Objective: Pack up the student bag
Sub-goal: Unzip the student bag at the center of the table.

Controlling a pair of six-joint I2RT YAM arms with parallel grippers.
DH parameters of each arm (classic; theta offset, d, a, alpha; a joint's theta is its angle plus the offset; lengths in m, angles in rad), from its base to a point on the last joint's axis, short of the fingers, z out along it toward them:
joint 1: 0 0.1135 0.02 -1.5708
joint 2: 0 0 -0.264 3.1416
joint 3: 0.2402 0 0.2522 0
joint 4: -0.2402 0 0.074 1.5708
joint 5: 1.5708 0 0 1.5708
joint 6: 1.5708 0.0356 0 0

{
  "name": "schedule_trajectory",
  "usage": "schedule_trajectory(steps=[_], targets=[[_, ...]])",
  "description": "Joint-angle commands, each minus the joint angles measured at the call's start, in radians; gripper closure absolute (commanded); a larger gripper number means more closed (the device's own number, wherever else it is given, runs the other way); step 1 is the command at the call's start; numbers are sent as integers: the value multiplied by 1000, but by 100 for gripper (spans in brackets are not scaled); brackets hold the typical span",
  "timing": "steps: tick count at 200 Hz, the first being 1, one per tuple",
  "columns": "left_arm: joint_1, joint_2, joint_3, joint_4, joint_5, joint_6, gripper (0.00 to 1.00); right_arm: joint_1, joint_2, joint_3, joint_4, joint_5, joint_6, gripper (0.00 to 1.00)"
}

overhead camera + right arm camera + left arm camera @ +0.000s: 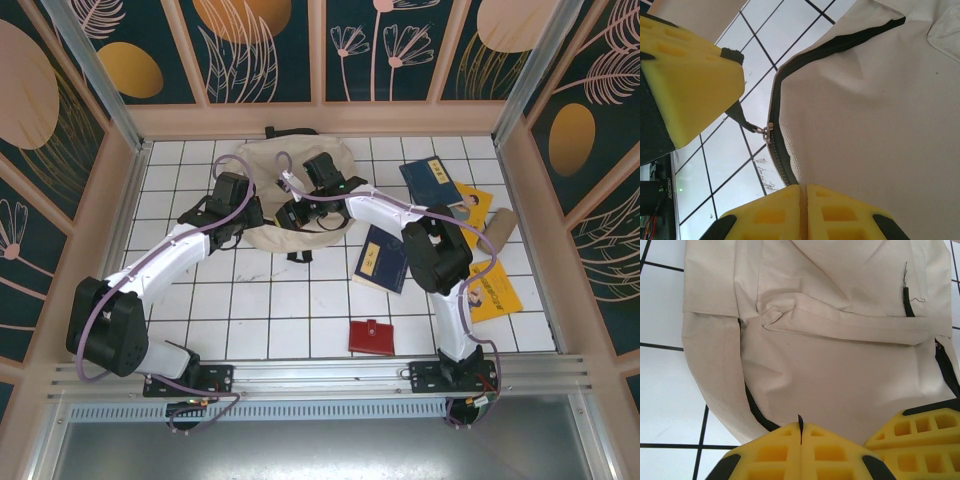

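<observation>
Bag (pixel 262 160) at upper centre of bench (pixel 270 300): my left pincer (pixel 800 427) pinched the zipper pull (pixel 742 116), right pincer (pixel 803 192) clamped the bag's edge. A skewed tug risked jamming or slipping.

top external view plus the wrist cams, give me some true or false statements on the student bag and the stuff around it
1. Both arms reach to the student bag at the far side of the table. True.
2. The red wallet sits on top of the bag. False: it lies on the tiles near the arms' bases.
3. The left gripper pinches the black zipper pull. True.
4. The right gripper has its fingers spread wide. False: they are closed together at the bag's zipper.
5. Every book is inside the bag. False: a blue book and a yellow book lie on the table to its right.
</observation>
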Motion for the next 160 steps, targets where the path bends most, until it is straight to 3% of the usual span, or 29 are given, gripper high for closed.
schedule_trajectory(steps=[1,97,160], targets=[[5,16,9,17,-17,3,100,-6,-47,-35,33,-28,20,90],[6,126,130,-3,-142,68,100,-17,-177,-311,60,70,11,91],[14,182,142,-15,-201,47,100,-25,-225,-356,28,150,-25,91]])
